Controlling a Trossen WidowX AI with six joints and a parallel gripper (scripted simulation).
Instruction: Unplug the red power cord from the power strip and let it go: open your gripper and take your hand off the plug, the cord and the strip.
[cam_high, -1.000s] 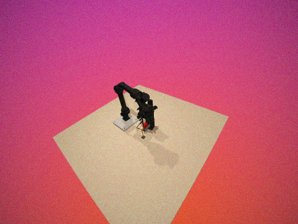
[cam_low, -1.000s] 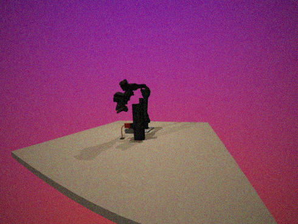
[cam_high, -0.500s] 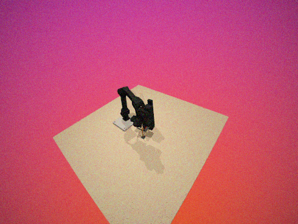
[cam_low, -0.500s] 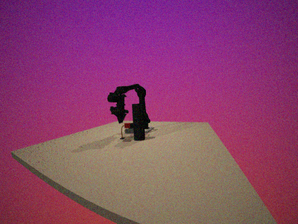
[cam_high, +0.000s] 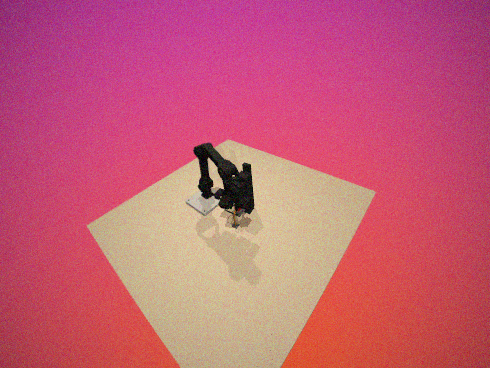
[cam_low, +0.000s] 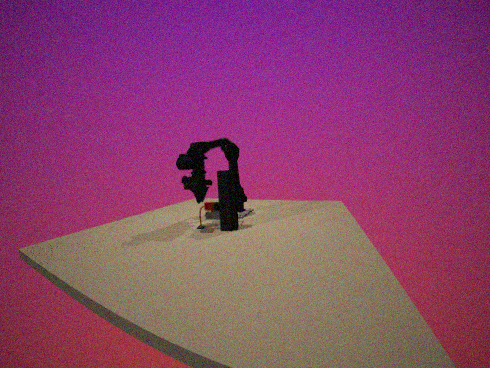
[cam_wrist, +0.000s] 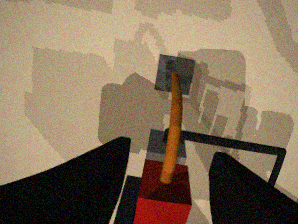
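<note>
The fingers are standing partly parted, gripping nothing, with the red plug (cam_wrist: 160, 219) sitting between and below them, seemingly seated in the power strip (cam_low: 229, 200). Closing off-centre is risking pinching the orange cord (cam_wrist: 173, 123) instead.

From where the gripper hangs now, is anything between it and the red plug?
Nothing visible. In the wrist view the red plug lies in the gap between the open gripper fingers, with only its orange cord running away from it.
</note>
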